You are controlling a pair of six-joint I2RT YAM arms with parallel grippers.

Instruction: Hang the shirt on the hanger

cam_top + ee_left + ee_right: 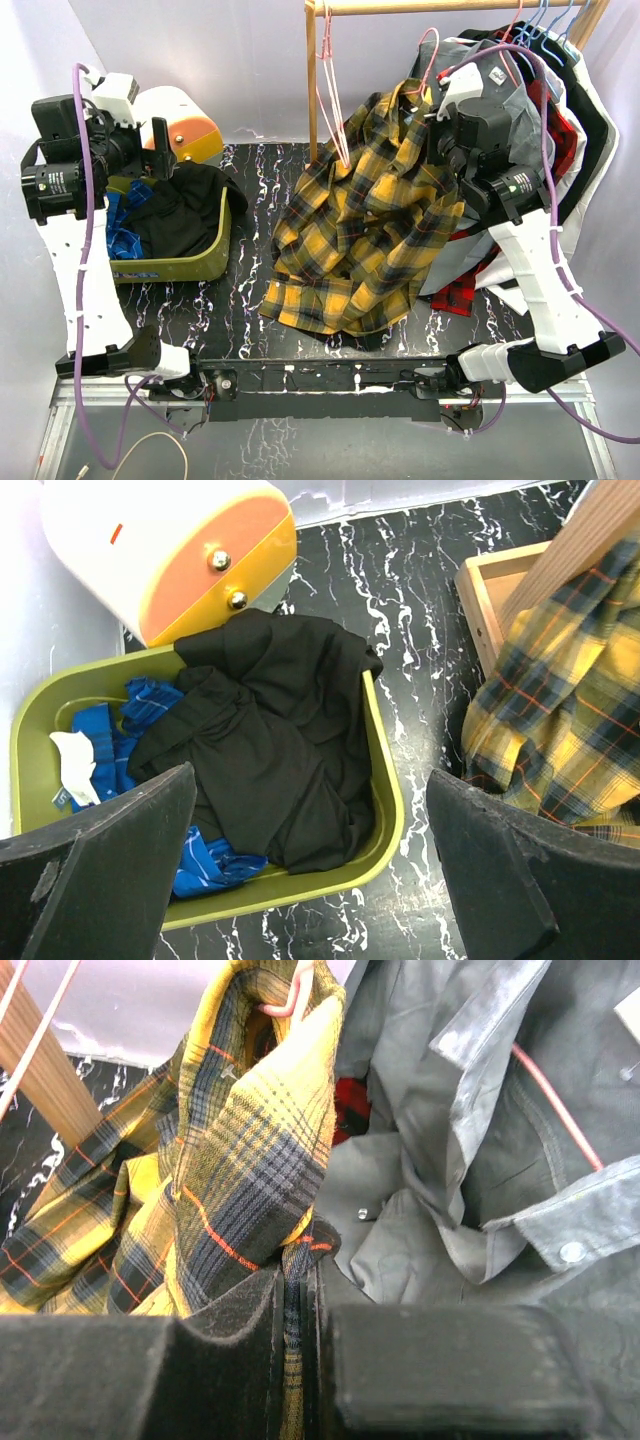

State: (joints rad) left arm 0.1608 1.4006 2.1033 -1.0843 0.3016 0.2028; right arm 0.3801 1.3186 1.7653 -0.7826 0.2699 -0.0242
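The yellow and black plaid shirt (360,230) hangs from its collar at the upper right and drapes down onto the black marbled table. It also shows in the right wrist view (240,1170) and at the right edge of the left wrist view (560,710). My right gripper (440,112) is shut on a fold of the shirt just below the collar (300,1300). A pink hanger hook (430,45) sticks up out of the collar (285,1000); the rest of that hanger is hidden in the cloth. My left gripper (160,140) is open and empty above the green bin (310,780).
A second thin pink hanger (335,110) hangs by the wooden rack post (311,80). A grey shirt (520,100), a red-black plaid shirt (465,290) and blue hangers (545,25) crowd the rack's right end. The green bin (215,255) holds black and blue clothes; a white-orange container (185,125) stands behind it.
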